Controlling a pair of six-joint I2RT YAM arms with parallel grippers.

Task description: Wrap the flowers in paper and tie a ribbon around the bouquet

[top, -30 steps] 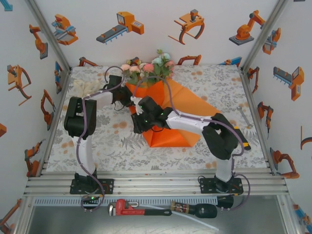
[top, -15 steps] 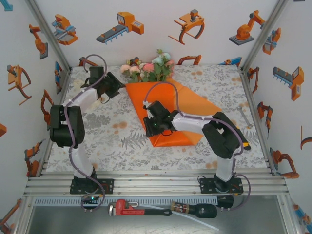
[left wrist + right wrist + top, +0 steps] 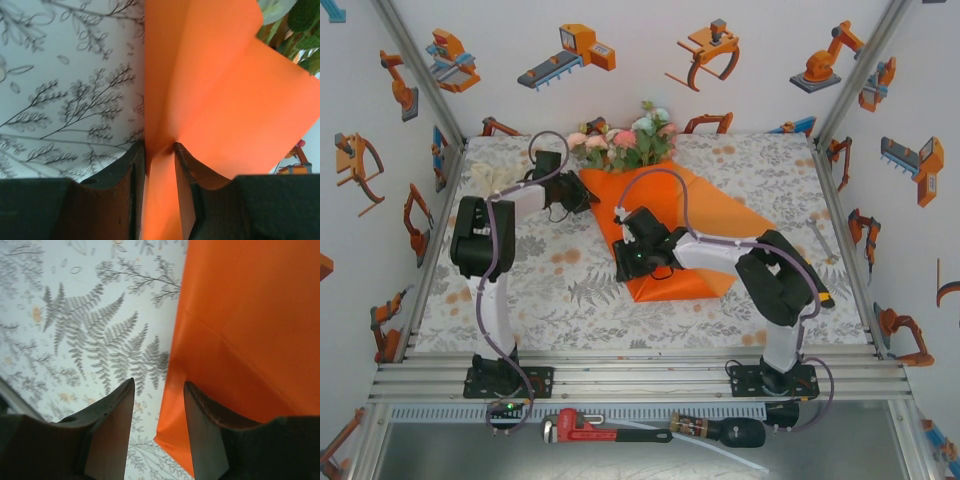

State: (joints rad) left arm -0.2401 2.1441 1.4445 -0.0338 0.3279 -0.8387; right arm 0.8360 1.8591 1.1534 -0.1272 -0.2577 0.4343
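Left claw [image 3: 159, 150] is clamped on a fold of the paper [image 3: 225, 100] just below the flowers [image 3: 625, 140] at top centre — likely to wrap it over them — while the right claw [image 3: 159, 385], jaws apart, straddles the sheet's left edge on the counter [image 3: 75, 315] — probably steadying it.

The paper [image 3: 700, 215] lies mid-table [image 3: 780, 165], with the flowers [image 3: 625, 142] on its far left corner, heads toward the back wall. The left gripper [image 3: 159, 148] pinches a fold at the paper's far left edge. The right gripper [image 3: 159, 385] straddles its near left edge. The ribbon [image 3: 488, 178] lies at the table's far left.
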